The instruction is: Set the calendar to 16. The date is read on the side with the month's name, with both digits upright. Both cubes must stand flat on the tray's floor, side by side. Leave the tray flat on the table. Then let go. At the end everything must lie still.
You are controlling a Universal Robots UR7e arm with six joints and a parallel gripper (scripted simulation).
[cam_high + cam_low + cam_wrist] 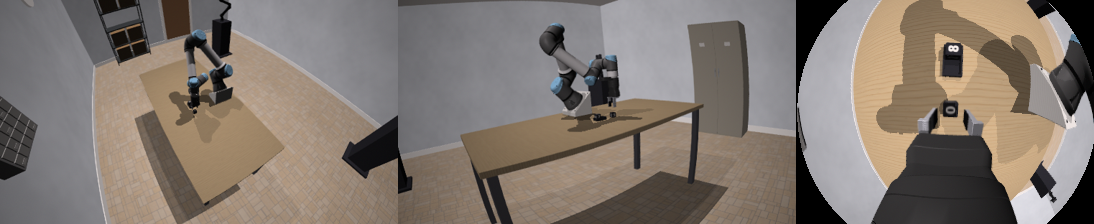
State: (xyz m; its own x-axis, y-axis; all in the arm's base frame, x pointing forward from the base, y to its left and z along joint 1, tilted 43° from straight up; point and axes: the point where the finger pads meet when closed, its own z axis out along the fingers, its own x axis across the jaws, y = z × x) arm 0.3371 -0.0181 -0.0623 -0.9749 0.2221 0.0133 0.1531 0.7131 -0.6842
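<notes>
1. Pale grey walls are enclosing a room with a floor of tan blocks, and a tall, grey-brown two-door cabinet is standing near one wall.
2. Light brown wood is forming the rectangular tabletop, with the arm's shadows lying across it.
3. Grey-and-black with blue joint caps, the robot arm is rising from its pale base and bending down toward the task's things.
4. Its two-finger gripper is pointing downward; the jaws are standing open, with nothing held.
5. Below the jaws, a small black cube is resting on the tabletop, outside the tray, and showing a pale 0 on its upper face.
6. Near that loose cube but apart from it, a small black calendar tray is sitting on the tabletop.
7. At one end of the tray, a second black cube is showing two pale loops side by side on top, like an 8 on its side.
8. Neither the month's name nor the digits facing its side are showing legibly, so the displayed date is remaining unreadable.
</notes>
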